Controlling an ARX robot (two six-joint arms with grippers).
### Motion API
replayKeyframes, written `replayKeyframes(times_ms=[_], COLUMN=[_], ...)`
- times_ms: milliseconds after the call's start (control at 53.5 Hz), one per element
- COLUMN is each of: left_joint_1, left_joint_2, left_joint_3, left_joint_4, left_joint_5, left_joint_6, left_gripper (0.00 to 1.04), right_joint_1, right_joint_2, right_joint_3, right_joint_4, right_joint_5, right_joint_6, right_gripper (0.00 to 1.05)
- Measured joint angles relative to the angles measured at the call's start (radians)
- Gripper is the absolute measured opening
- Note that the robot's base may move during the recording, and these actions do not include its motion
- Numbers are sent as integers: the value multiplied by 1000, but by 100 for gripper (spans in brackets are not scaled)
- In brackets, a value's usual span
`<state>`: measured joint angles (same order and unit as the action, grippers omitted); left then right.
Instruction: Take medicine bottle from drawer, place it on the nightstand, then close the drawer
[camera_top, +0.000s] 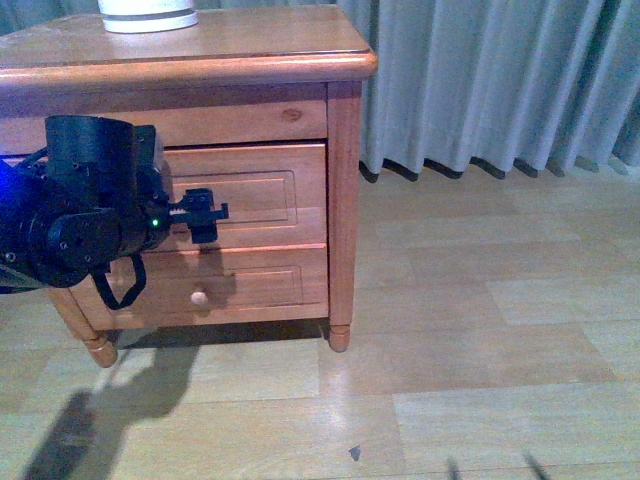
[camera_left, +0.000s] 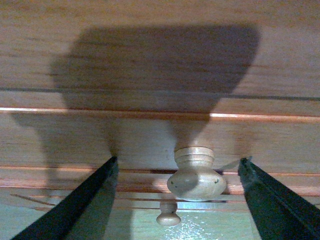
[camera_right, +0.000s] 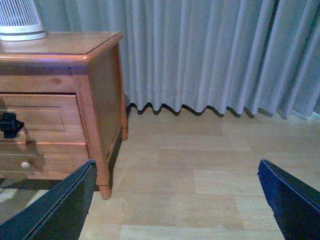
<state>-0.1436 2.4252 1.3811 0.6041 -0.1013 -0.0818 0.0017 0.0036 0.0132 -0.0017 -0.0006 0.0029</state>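
Evidently shut: the upper drawer (camera_top: 270, 190) of the orange-brown wooden bedside desk (camera_top: 250, 70) sat flush with the frame in the front view, so its inside was hidden. The small white medicine bottle was not visible in any view; its place could not be told.

The black left arm (camera_top: 90, 220), with a small green light lit, covered the left half of the drawer front and hid the knob from the front camera. Its left tool (camera_top: 200, 213) hovered just before the moulded rectangular panel.

In the left wrist view, the drawer's pale round turned-wood knob (camera_left: 196, 176) lay between the left tool's dark fingers (camera_left: 75, 205). The fingers were spread wide and were not touching the knob. The arm's shadow fell across the wood grain above. The lower drawer's smaller knob (camera_top: 199, 297) showed beneath, blurred.

A white ribbed cylinder device (camera_right: 19, 20) stood on the desk top, cut off by the frame edge in both the front and right wrist views. Too little showed to read any marking.

The right tool (camera_right: 176, 162) was spread apart, only its two dark finger ends in view. They hung over pale wood-plank floor (camera_right: 200, 150), well apart from the desk. Grey-blue pleated curtain (camera_right: 210, 55) hung behind, its hem scalloped at floor level. The desk's rear foot by the curtain was in sight. The near foot, short and turned, was visible.
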Motion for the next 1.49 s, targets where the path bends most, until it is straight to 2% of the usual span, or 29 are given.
replayKeyframes(times_ms=[243, 280, 448, 673, 1065, 1495], left_joint_1=[-9, -12, -17, -66, -167, -263], left_joint_2=[0, -2, -18, -145, -312, -384], left_joint_3=[-4, -8, -51, -343, -741, -915], left_joint_4=[4, 10, 51, 201, 372, 430], left_joint_5=[-3, -8, -13, -77, -166, -241], left_joint_6=[18, 21, 44, 64, -36, -118], left_gripper=[30, 27, 25, 25, 25, 25], right_joint_1=[0, 0, 0, 0, 0, 0], right_joint_2=[0, 0, 0, 0, 0, 0], right_joint_3=[0, 0, 0, 0, 0, 0], right_joint_4=[0, 0, 0, 0, 0, 0], right_joint_5=[0, 0, 0, 0, 0, 0], right_joint_6=[0, 0, 0, 0, 0, 0], right_gripper=[98, 98, 98, 98, 98, 98])
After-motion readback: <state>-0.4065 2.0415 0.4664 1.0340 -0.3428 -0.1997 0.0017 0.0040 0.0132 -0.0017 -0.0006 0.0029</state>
